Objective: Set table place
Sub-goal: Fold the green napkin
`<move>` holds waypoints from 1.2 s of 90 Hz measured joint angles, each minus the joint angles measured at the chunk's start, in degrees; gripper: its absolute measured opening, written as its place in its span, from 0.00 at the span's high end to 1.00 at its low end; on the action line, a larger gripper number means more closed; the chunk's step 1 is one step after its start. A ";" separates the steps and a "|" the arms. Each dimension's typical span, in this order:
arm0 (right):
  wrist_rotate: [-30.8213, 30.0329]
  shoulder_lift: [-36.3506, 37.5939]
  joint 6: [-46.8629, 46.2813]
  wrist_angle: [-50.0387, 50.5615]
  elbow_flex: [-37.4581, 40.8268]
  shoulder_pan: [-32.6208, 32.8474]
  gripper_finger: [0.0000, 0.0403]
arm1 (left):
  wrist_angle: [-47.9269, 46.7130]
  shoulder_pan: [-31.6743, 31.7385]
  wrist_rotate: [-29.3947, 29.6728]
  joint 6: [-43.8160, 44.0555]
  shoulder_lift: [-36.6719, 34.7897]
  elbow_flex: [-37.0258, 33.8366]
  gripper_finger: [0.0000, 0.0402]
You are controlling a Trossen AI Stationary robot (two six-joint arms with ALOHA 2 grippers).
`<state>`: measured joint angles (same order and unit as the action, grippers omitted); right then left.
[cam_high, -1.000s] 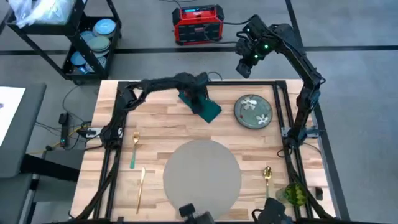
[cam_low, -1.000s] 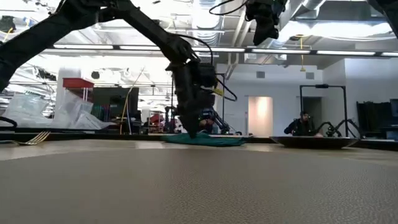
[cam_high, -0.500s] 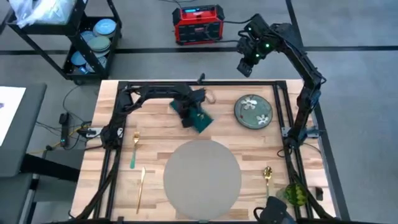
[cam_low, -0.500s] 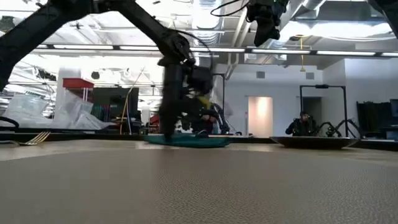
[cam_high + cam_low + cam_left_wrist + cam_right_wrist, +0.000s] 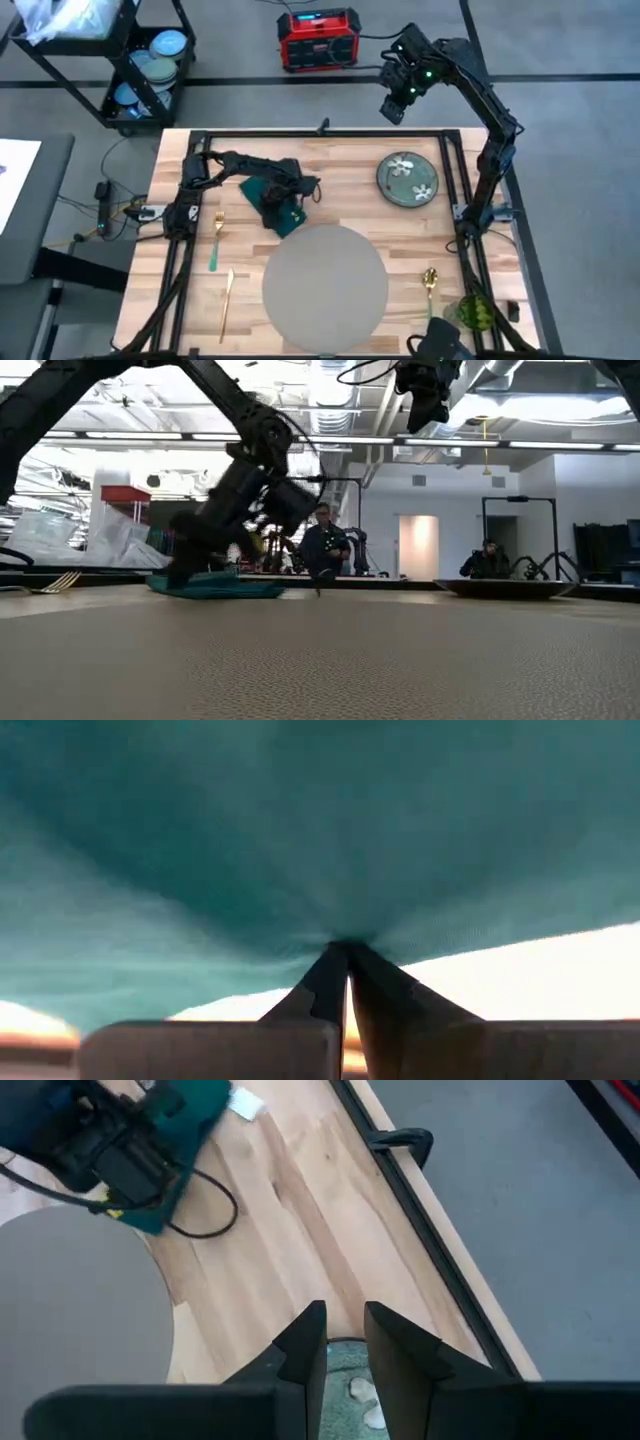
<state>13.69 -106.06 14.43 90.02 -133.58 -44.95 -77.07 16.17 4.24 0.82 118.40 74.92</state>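
Note:
The dark green napkin (image 5: pixel 286 219) lies flat on the table (image 5: pixel 330 165), just off the far left rim of the round grey placemat (image 5: pixel 325 280). My left gripper (image 5: pixel 270 203) is shut on it; in the low view the napkin (image 5: pixel 218 588) rests on the wood under the tilted gripper (image 5: pixel 186 572). My right gripper (image 5: pixel 392 108) hangs high beyond the table's far edge, open by a narrow gap (image 5: pixel 345 1342), holding nothing. My left gripper pinches the napkin's cloth (image 5: pixel 345 925) between its two fingertips, on the napkin's near left edge. Creases run out from the pinch, so the cloth is drawn toward the fingers. The fingers slant down toward the table's left. The napkin stays lying on the table.
A flowered plate (image 5: pixel 407 180) sits at the far right. A green-handled fork (image 5: pixel 215 242) and a gold knife (image 5: pixel 227 303) lie left of the placemat, a gold spoon (image 5: pixel 429 281) and a green glass (image 5: pixel 472 312) to its right. A cart of dishes (image 5: pixel 150 65) stands beyond the table's far left corner.
My left gripper, shut on the napkin, has drawn back toward the table's left and near edges, tipping over as it went. The napkin has slid along the table from the far middle to the placemat's far left rim.

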 joint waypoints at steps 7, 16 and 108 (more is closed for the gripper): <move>-0.02 0.00 0.00 0.01 0.00 -0.07 0.84 | 3.84 -0.55 1.93 4.79 -4.78 -3.59 1.00; -0.01 0.02 0.00 0.01 0.00 -0.04 0.84 | 12.86 -1.16 2.65 14.31 -15.85 -8.71 1.00; -0.01 0.02 0.07 -0.30 -0.02 -0.12 0.84 | 60.89 -0.03 5.10 61.51 -35.01 -41.75 1.00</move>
<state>13.67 -106.04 14.50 89.72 -133.60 -45.07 -16.18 16.14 9.34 62.33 83.39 33.17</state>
